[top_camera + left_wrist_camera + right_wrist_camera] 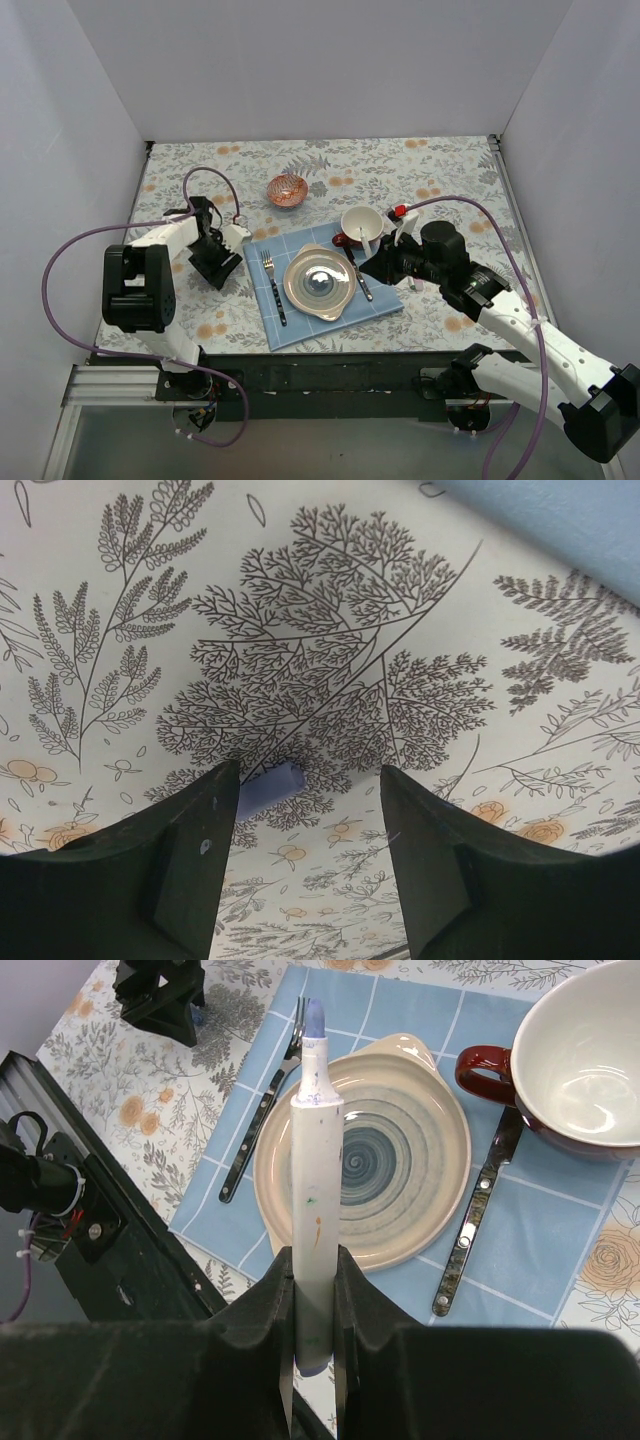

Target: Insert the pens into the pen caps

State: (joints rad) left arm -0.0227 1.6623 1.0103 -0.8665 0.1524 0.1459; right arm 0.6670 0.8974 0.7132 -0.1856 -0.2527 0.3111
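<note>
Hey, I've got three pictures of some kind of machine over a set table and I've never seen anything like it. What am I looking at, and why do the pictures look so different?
These are two robot arms bolted at the near edge of a table with a leaf-patterned cloth. One picture looks down from above; the other two come from cameras on each arm's wrist.

On a blue placemat lie a plate, a fork and a knife, with a mug behind them and a small copper-coloured bowl further back.

The right end effector is shut on a white pen with a purple tip. The left end effector stands open just above the cloth, with a small purple piece, probably a pen cap, beside one finger.
</note>
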